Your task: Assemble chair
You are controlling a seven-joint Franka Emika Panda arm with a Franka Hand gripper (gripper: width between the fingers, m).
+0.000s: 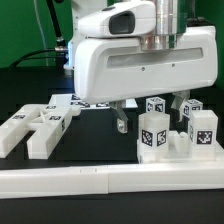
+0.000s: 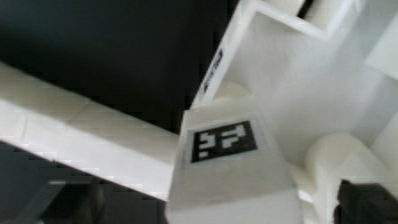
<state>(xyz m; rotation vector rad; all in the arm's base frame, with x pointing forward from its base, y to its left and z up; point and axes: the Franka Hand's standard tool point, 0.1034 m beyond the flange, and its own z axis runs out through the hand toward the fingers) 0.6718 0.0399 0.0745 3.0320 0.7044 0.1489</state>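
The partly built chair [image 1: 178,130] stands at the exterior view's right, a cluster of white blocks with black-and-white tags. My gripper [image 1: 148,114] hangs low over its near-left corner, open, and a tagged upright piece [image 1: 155,106] shows between the dark fingers [image 1: 120,123]. In the wrist view a white post with a tag [image 2: 222,141] runs down between the two fingers [image 2: 71,202], with my gripper [image 2: 217,206] astride it and gaps on both sides. Nothing is gripped. Loose white chair parts [image 1: 38,128] lie at the exterior view's left.
A long white rail [image 1: 70,180] runs along the front of the black table. The marker board [image 1: 88,101] lies flat behind the gripper. The arm's white housing [image 1: 140,50] hides the scene's middle back.
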